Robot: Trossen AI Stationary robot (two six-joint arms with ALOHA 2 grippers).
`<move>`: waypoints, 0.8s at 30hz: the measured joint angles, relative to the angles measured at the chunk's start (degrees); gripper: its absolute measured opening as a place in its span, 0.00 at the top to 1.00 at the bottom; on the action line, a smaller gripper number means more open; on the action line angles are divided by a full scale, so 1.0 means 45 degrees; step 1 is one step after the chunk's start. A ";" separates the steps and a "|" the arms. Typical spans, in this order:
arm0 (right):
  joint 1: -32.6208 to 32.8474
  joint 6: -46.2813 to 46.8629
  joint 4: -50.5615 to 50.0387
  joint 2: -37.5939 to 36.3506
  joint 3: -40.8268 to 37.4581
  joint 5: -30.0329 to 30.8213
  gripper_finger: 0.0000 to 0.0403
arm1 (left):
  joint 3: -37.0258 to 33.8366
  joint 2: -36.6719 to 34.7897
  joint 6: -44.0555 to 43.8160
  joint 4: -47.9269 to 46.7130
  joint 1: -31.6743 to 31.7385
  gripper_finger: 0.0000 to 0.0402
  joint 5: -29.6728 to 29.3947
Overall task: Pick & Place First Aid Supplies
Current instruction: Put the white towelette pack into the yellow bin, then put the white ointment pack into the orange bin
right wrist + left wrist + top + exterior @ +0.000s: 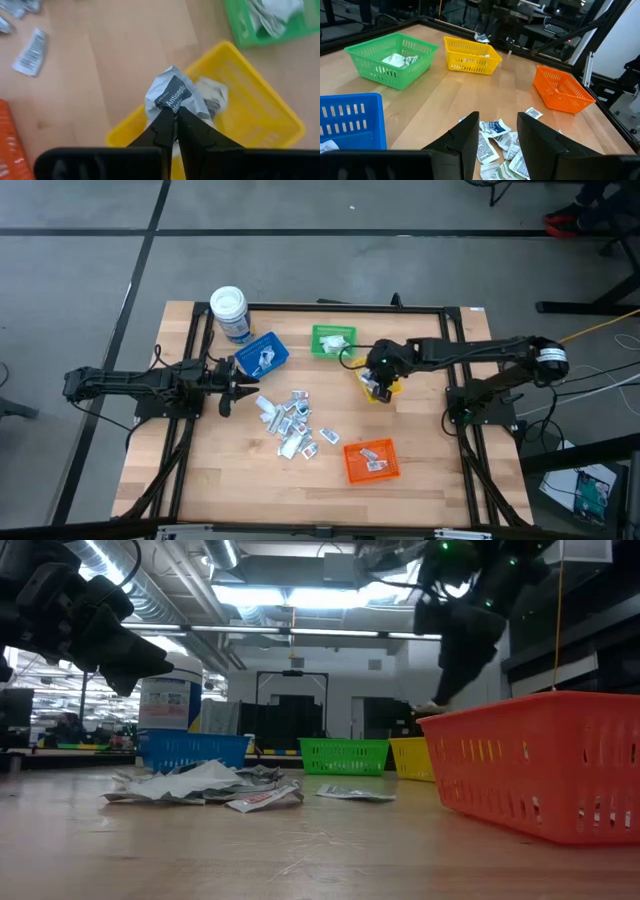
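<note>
Right gripper (175, 117) is pinched tight on a crumpled antiseptic packet (172, 97), and it hangs right over the yellow bin (260, 125). Only its wrist view shows the print on that packet and another one already lying in the bin; from above, the gripper itself covers most of the yellow bin. Over to the left gripper (497, 132): fingers apart, nothing between them, poised beside the blue bin (262, 354) at the edge of the loose packets (290, 420) mid-table. From above, the orange bin (371, 460) also holds packets.
</note>
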 joint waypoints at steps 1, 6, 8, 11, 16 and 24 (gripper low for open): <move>-0.0132 -0.0012 0.0035 -0.0115 -0.0178 0.0000 0.94 | 0.0002 -0.0001 0.0000 -0.0002 -0.0004 0.68 0.0000; -0.0752 -0.0010 0.0121 -0.0583 -0.1141 0.0000 0.94 | -0.0001 0.0001 0.0000 0.0000 -0.0002 0.68 0.0000; -0.0929 -0.0025 0.0167 -0.0753 -0.1436 -0.0112 0.93 | 0.0002 0.0003 0.0000 0.0000 -0.0004 0.68 0.0000; -0.1166 -0.0056 0.0375 -0.0969 -0.1686 -0.0754 0.87 | -0.0001 0.0004 0.0000 0.0000 0.0000 0.68 -0.0001; -0.1458 -0.0106 0.0658 -0.1171 -0.1647 -0.1219 0.69 | 0.0001 0.0003 0.0000 -0.0001 -0.0002 0.68 0.0000; -0.1256 -0.0340 0.1942 -0.1245 -0.1633 -0.2063 0.45 | 0.0001 0.0002 0.0000 0.0000 -0.0003 0.68 -0.0002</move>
